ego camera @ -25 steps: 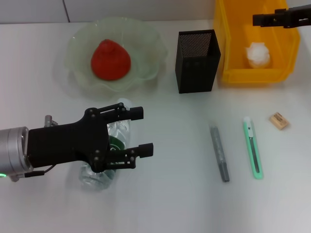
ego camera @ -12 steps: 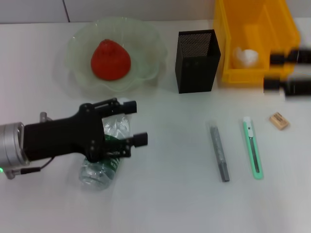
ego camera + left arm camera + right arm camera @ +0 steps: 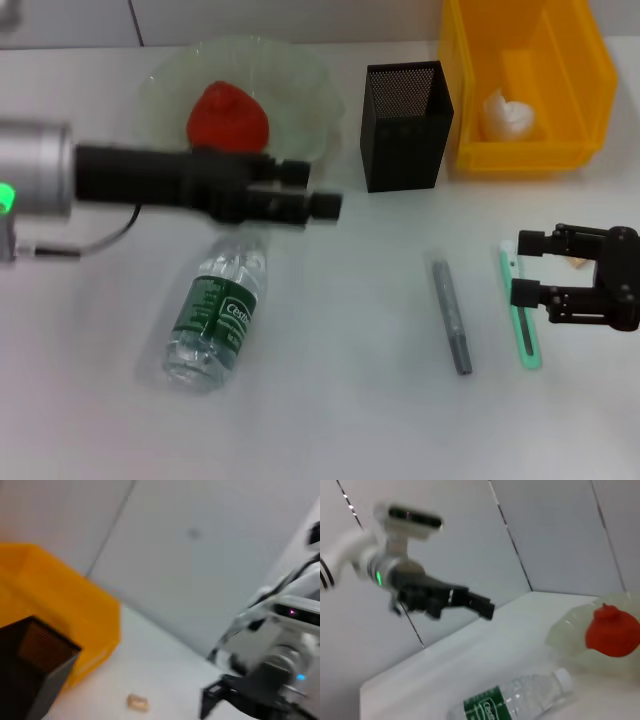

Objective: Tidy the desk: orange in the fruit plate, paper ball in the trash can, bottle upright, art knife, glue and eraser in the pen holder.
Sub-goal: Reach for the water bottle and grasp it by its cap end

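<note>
**Left arm pulled off the bottle, right arm now down by the knife**

So since a moment ago the left gripper (image 3: 325, 205) has lifted away from the bottle (image 3: 217, 317) and swung up toward the fruit plate (image 3: 300, 80), while the right gripper (image 3: 527, 268) left the trash can (image 3: 470, 90) and dropped in over the art knife (image 3: 522, 310).

The bottle is lying flat on the counter (image 3: 340, 420), cap end pointing up at the plate, long axis running near to far with a slight tilt. The left gripper hangs just past the cap end; its jaws are apart. Left arm is clearly the nearer one for standing it up.

The right jaws are spread apart, straddling the far end of the knife, which lies lengthwise near to far. The glue (image 3: 451, 312) sits parallel beside it and the eraser is mostly hidden behind the fingers. The pen holder (image 3: 403, 125) is empty-looking, nothing blocking it. Orange (image 3: 228, 118) is in the plate, paper ball (image 3: 507, 114) in the bin.
</note>
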Controlling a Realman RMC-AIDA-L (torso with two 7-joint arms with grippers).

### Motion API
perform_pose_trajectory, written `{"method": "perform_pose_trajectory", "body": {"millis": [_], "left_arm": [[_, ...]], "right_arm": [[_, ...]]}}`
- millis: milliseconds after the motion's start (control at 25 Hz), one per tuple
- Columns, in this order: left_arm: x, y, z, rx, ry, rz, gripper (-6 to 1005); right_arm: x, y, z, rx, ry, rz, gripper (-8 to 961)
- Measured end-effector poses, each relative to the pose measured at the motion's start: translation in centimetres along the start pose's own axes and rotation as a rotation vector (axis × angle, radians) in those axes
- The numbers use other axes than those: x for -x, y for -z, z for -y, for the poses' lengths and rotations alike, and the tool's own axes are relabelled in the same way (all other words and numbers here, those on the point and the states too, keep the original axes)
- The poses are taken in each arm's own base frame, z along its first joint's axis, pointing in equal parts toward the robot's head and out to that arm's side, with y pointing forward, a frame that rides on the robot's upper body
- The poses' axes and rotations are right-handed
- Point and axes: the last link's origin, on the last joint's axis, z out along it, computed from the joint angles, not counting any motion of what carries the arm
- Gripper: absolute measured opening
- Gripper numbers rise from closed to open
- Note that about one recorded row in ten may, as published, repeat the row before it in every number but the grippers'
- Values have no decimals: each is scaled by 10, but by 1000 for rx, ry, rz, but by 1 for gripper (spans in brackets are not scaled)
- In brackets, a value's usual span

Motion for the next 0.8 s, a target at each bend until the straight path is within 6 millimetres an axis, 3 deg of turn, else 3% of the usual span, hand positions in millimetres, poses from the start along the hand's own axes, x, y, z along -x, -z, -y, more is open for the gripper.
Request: {"method": "perform_pose_trajectory", "body": {"millis": [40, 80, 120, 240, 560, 800], "left_arm": [[0, 0, 0, 0, 0, 0, 815], [-33, -12, 1, -85, 91, 110, 815], [-33, -12, 1, -85, 91, 110, 815], [-69, -32, 12, -282, 263, 264, 815], [-84, -47, 29, -522, 379, 404, 814], [-66, -52, 45, -543, 506, 491, 815]], "right_arm": [[0, 0, 0, 0, 0, 0, 773], [-2, -1, 0, -2, 9, -3, 773], [-3, -2, -1, -1, 18, -4, 773], [-6, -2, -2, -2, 43, -6, 773], [-14, -1, -7, 4, 141, -6, 772], [-14, -4, -6, 5, 184, 4, 772]]}}
